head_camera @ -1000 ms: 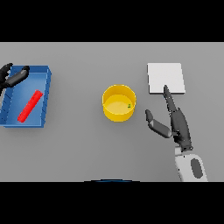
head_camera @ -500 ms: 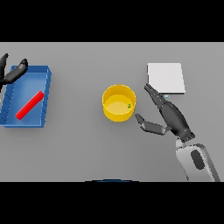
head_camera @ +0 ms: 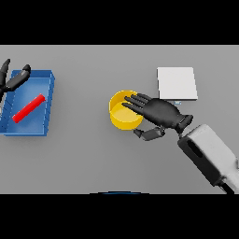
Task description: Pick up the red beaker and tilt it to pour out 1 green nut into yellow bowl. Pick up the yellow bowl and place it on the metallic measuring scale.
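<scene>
Right hand (head_camera: 158,112) over the right rim of the round yellow plastic bowl (head_camera: 122,117), fingers extended across the opening, thumb curled below beside the wall; not yet closed on it. Bowl at table centre, left of the palm; contents hidden. Flat square metallic measuring scale (head_camera: 176,83) just beyond the hand, up-right. Left hand (head_camera: 13,80) relaxed, far left, at the blue rectangular tray (head_camera: 47,100) holding the red beaker (head_camera: 29,108) lying diagonally.

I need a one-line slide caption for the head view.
Right hand reaches over round yellow bowl; red beaker lies in blue tray.
</scene>
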